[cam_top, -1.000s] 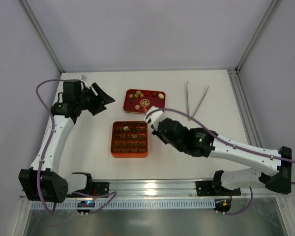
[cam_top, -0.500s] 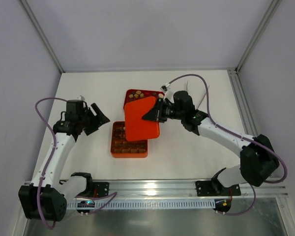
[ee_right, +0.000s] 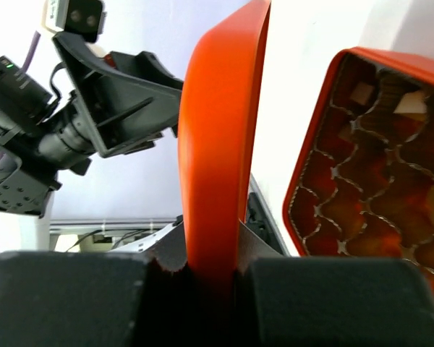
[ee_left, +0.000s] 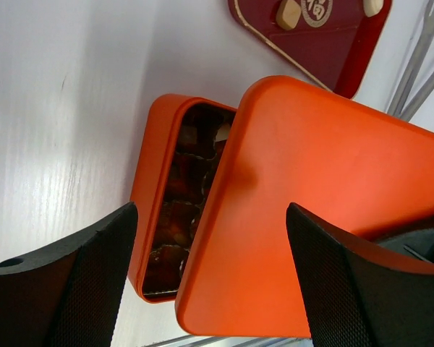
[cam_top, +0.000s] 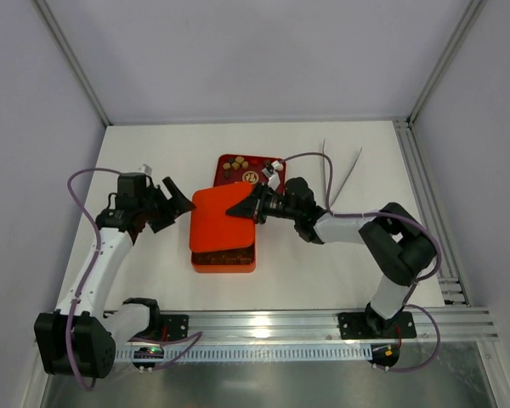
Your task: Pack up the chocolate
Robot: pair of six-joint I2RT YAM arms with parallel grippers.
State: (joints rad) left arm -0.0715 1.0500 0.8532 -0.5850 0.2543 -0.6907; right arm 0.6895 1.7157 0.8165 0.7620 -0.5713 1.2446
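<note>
Chocolate (ee_right: 380,181) sits in a few cells of the orange box (cam_top: 224,263), and a few tan pieces (cam_top: 234,167) remain at the far left of the dark red tray (cam_top: 276,161). We see the right gripper (cam_top: 238,210) clamped on the right edge of the orange lid (cam_top: 217,223); in its wrist view the rim is pinched between both fingers. The lid is tilted and not seated. From above it hides all but the box's near rim and nearest row of cells, while the left wrist view shows one strip of cells (ee_left: 179,210) uncovered along its edge. The lid's far corner reaches the tray's near edge in the top view.

The left gripper (cam_top: 177,197) hangs just left of the lid with its jaws spread wide, touching nothing. Bare table (cam_top: 153,246) lies left of the box and in front of it towards the rail. The right side is taken up by the folded right arm. The forks (cam_top: 340,174) lie beyond that arm, well apart from the box.

Half a second earlier we had the lid farther back and to the right, covering the tray's near half and only the box's far right corner. It has since come nearer and leftward over the box, and more of the tray shows. The right arm has folded in closer. The left gripper has barely shifted.
</note>
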